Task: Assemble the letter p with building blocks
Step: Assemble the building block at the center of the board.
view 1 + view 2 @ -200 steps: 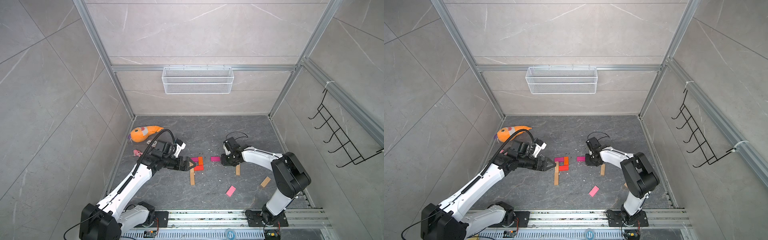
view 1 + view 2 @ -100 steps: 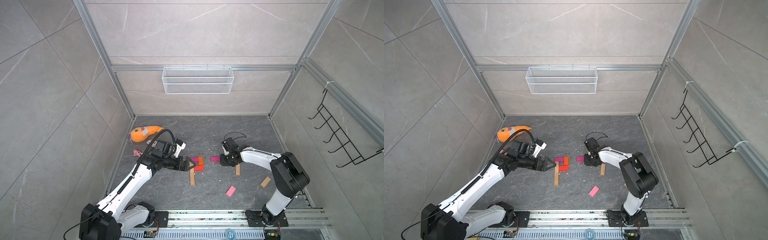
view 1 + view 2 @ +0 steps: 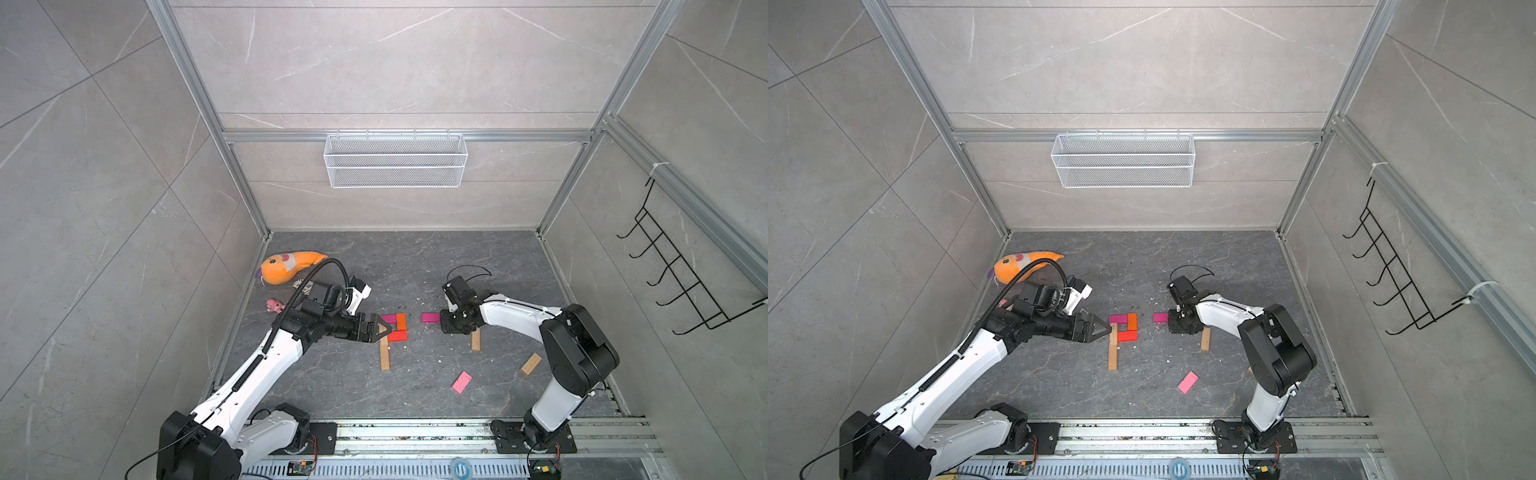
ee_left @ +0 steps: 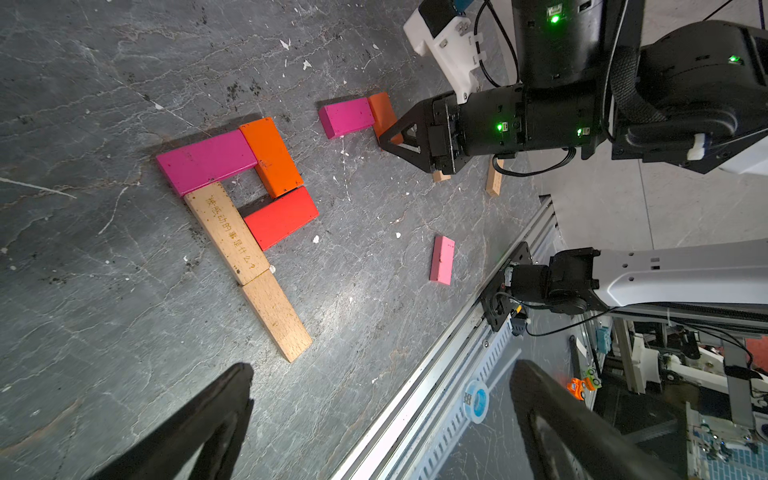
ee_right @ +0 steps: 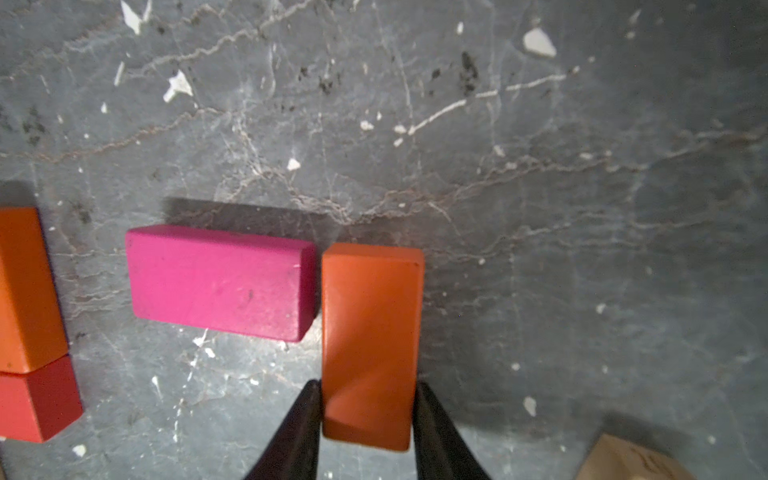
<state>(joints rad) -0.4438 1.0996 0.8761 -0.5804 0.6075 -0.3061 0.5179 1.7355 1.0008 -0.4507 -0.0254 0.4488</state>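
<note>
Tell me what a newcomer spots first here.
A flat P figure of tan, magenta, orange and red wooden bricks lies central on the dark grey floor. Beside it the right tool straddles a loose orange wooden brick next to a loose magenta wooden brick. An orange plush toy lies by the far left corner.

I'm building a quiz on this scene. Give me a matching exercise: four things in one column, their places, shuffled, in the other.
1 loose orange brick
2 red brick
3 light pink brick
4 orange plush toy

A alone on bare floor
B near the far left corner
C between the fingers of the right end effector
D closing the loop of the letter p

Pairs: 1-C, 2-D, 3-A, 4-B.
</note>
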